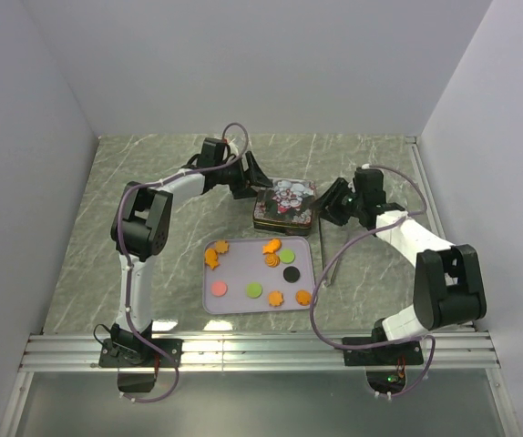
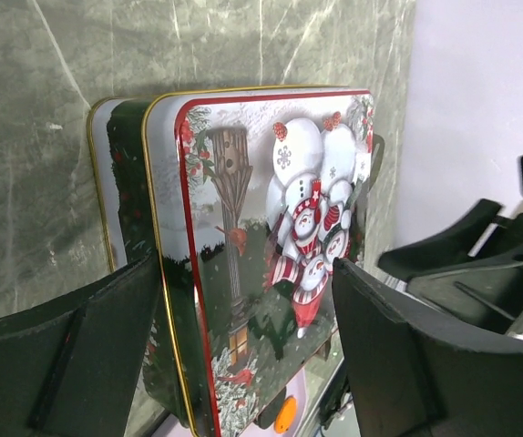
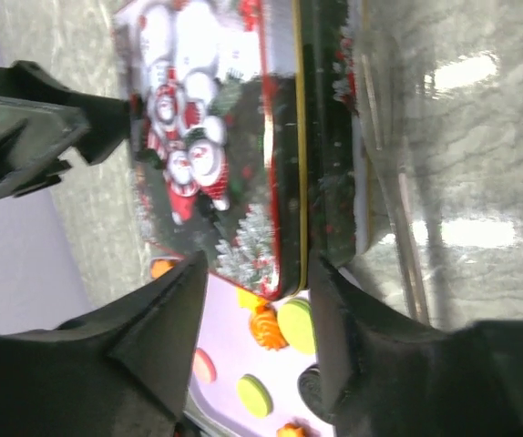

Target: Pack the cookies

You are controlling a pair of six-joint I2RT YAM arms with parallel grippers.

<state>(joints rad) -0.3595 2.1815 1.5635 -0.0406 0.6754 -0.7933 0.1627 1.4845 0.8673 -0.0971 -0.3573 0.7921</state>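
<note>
1. The tin sat lid-on toward the table's far edge, its long axis running left to right between the two arms.
2. The left gripper stood open astride its far-left corner and the right gripper open at its right edge. Contact looked likely but was unclear.
3. The cookies lay loose on the flat tray just nearer, with little room between tray and tin.

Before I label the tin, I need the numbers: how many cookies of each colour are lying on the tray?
Orange cookies: 6
Green cookies: 2
Black cookies: 1
Pink cookies: 1
Total: 10, all on the tray
</note>
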